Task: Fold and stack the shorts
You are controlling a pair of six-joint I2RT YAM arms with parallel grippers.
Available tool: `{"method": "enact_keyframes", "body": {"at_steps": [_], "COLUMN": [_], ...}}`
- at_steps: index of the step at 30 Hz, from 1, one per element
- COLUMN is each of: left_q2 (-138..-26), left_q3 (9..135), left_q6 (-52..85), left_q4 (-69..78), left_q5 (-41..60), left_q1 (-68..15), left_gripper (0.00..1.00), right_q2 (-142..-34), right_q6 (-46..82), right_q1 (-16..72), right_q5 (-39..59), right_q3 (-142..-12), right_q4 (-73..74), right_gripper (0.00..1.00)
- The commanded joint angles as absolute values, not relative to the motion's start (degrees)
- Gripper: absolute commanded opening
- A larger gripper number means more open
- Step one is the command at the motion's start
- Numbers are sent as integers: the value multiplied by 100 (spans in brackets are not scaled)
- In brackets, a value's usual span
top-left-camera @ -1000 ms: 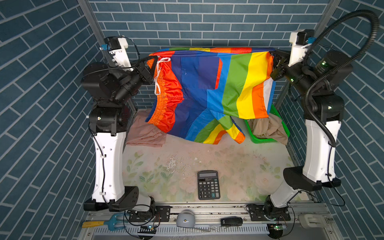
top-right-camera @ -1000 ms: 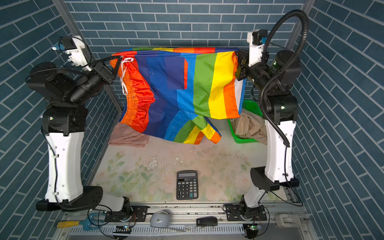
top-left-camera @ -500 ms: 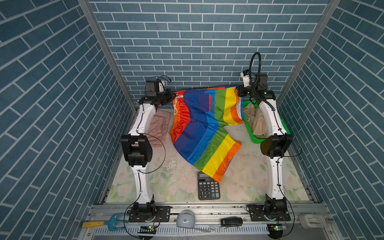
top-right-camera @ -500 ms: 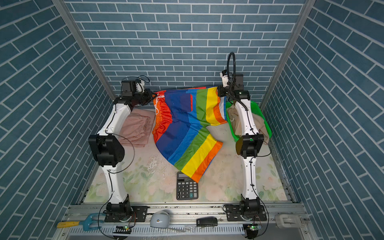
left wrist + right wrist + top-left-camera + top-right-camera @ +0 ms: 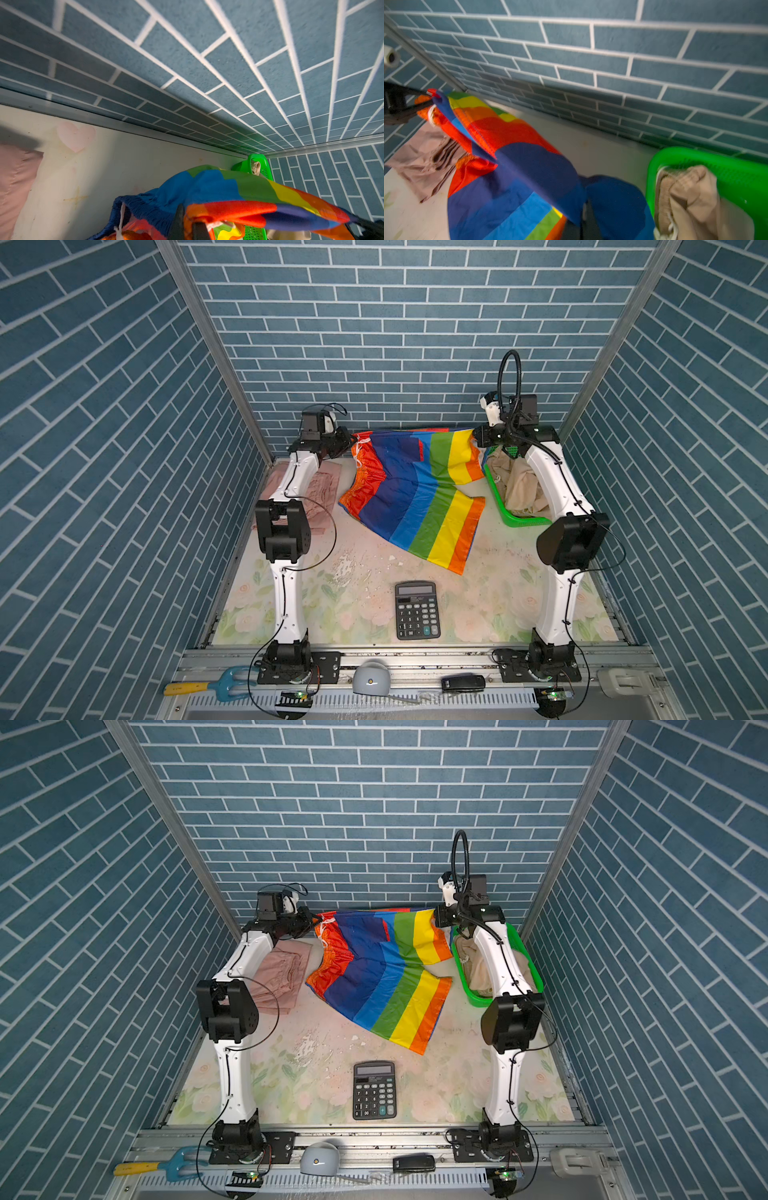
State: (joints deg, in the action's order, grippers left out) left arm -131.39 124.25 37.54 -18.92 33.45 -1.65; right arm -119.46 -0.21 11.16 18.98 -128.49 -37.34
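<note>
**Far left:** the pink shorts (image 5: 322, 489) are lying flat on the flowered table (image 5: 478, 614), partly under the left arm.

**Left of centre:** the left gripper (image 5: 348, 440) is pinching the rainbow shorts (image 5: 415, 493) at a corner of the gathered waist, beside the white drawstring. Its jaws are pressed together on the cloth.

**Centre:** the rainbow shorts are hanging stretched between the two grippers near the back wall, and their lower part is trailing forward onto the table. A calculator (image 5: 417, 610) is lying well in front of them.

**Right of centre:** the right gripper (image 5: 477, 438) is pinching the opposite top corner, its jaws pressed together on the fabric.

**Far right:** the beige shorts (image 5: 517, 489) are sitting bunched inside the green basket (image 5: 523, 523).
</note>
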Motion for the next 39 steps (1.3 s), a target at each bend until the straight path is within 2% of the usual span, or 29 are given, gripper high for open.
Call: {"method": "enact_keyframes", "body": {"at_steps": [1, 6, 8, 10, 12, 16, 20, 23, 28, 34, 39], "left_q2": [-12839, -12229, -12025, -11812, -11597, -11362, -11089, -10840, -10588, -10700, -11176], "left_q3": [11749, 10589, 10167, 9732, 9332, 8783, 8337, 8127, 8240, 8527, 8444], "left_q6": [3615, 3446, 3445, 3464, 3446, 3512, 3627, 3737, 3955, 4354, 4536], "left_q4": [-1869, -1574, -1444, -1244, -1127, -1013, -1147, -1331, -1374, -1205, -984], "left_q5": [2771, 2792, 2875, 2989, 3044, 3214, 2996, 2737, 2903, 3096, 3182], "left_q1": [210, 363, 446, 516, 528, 536, 615, 801, 780, -121, -756], "left_gripper": [2, 7, 12, 19, 30, 45, 68, 99, 100, 100, 100], "right_q2": [-10659, -9239, -8686, -8239, -7886, -7639, -7703, -7817, -8050, -8386, -8451], "right_q6": [44, 346, 541, 777, 985, 1322, 1526, 1605, 1653, 1663, 1631], "right_q1": [1292, 1784, 1954, 2100, 2294, 2764, 3361, 3603, 3812, 3947, 4030], "right_q5": [1213, 1085, 1081, 1212, 1426, 1725, 1737, 1705, 1735, 1740, 1533], "right_q3": [-11450, -9276, -8452, -7708, -7011, -5863, -5304, -5095, -4883, -4822, -4682], "right_q4": [-3407, -3142, -2988, -2925, -2877, -2499, -2180, -2073, -1929, -1868, -1961], "right_gripper": [0, 0, 0, 0, 0, 0, 0, 0, 0, 0, 9]}}
